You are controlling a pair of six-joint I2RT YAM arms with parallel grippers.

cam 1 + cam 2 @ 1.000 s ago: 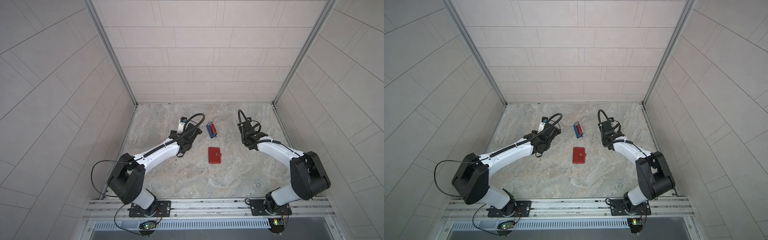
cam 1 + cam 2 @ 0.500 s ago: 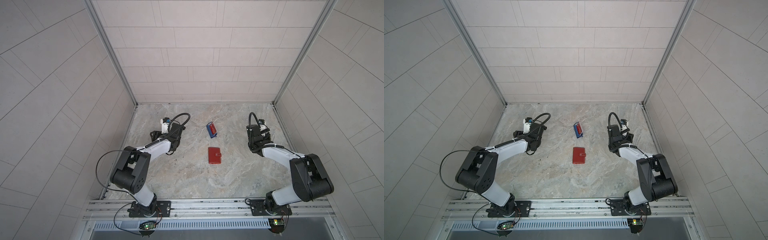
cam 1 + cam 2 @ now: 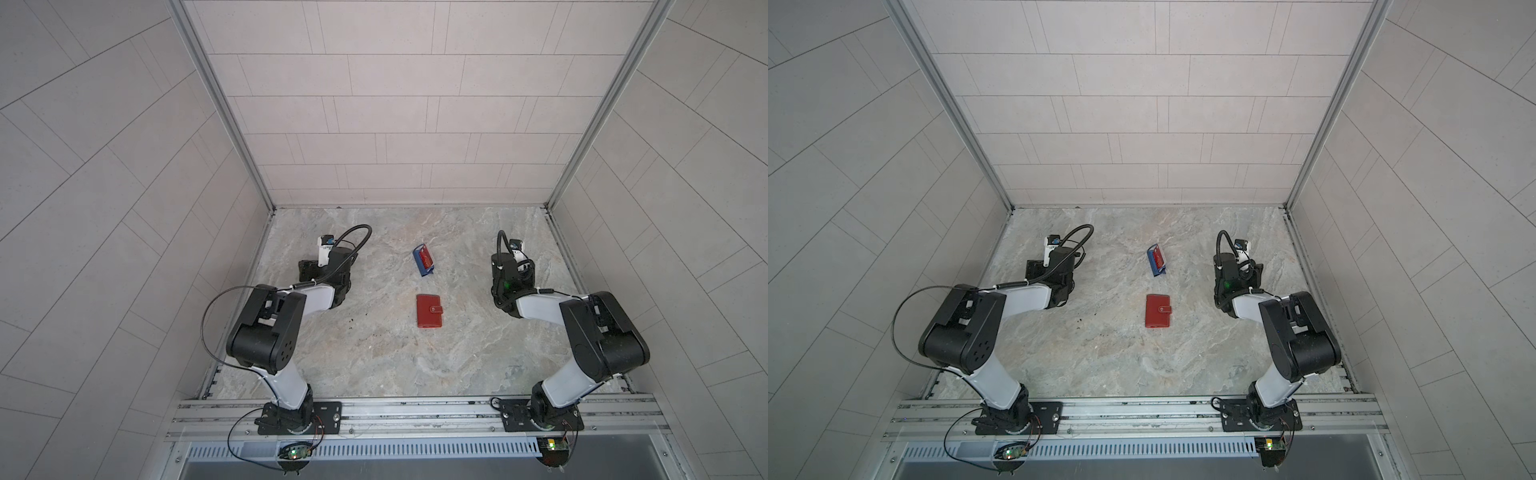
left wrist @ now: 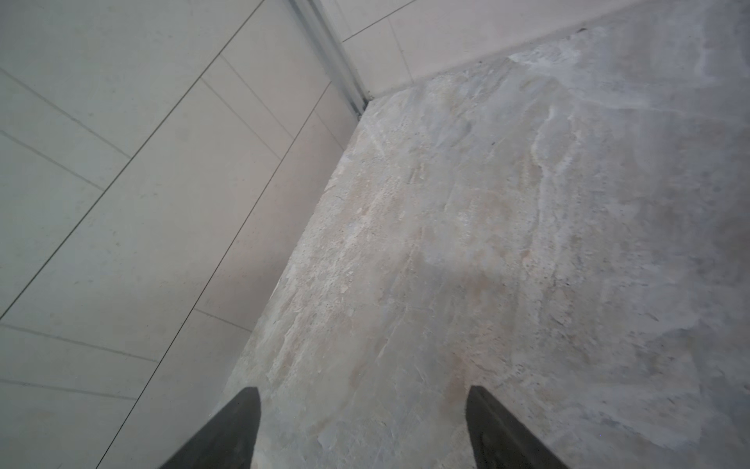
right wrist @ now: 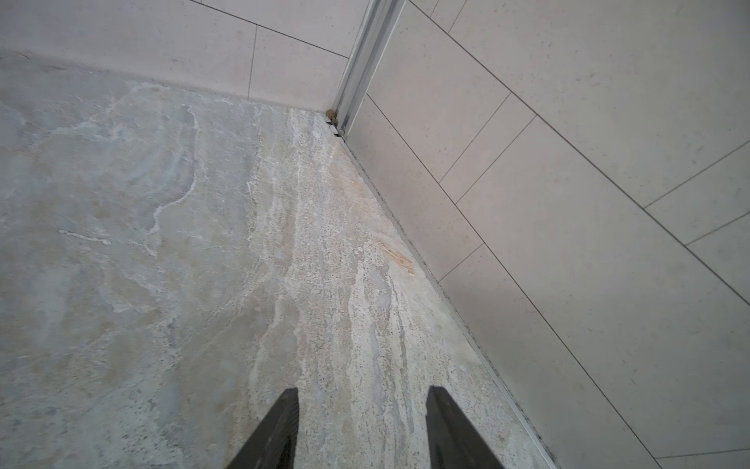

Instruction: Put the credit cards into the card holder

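Clock set on the top views: 12 o'clock is the tiled back wall, 6 o'clock the aluminium rail with the arm bases.

**Card holder:** the red leather-like bifold card holder lies flat and closed near the middle of the grey-beige marble-look tabletop. Its snap-button tab wraps over from the 3 o'clock edge. Nothing touches it.

**Cards:** a small blue stand sits at 12 o'clock of the holder, near it but apart, with its long side turned slightly toward 11 o'clock. A thin red plastic card shows in the stand. I cannot tell at this size whether more cards sit with it.

**Left gripper**: it is at roughly 10 o'clock of the holder and well apart from it, close to the 9 o'clock wall. In the left wrist view the two dark fingers are spread wide, with only bare tabletop between them. It holds nothing. That camera looks toward the table corner, where a metal post meets the tiled walls.

**Right gripper**: it is at roughly 2 o'clock of the holder and well apart, toward the 3 o'clock wall. Its dark fingers are parted with a narrower gap than the left pair, and only bare table lies between them. It holds nothing. This camera faces the opposite back corner and its post.

**Other:** a few dark specks lie on the table at about 9 o'clock of the holder, between it and the left arm.
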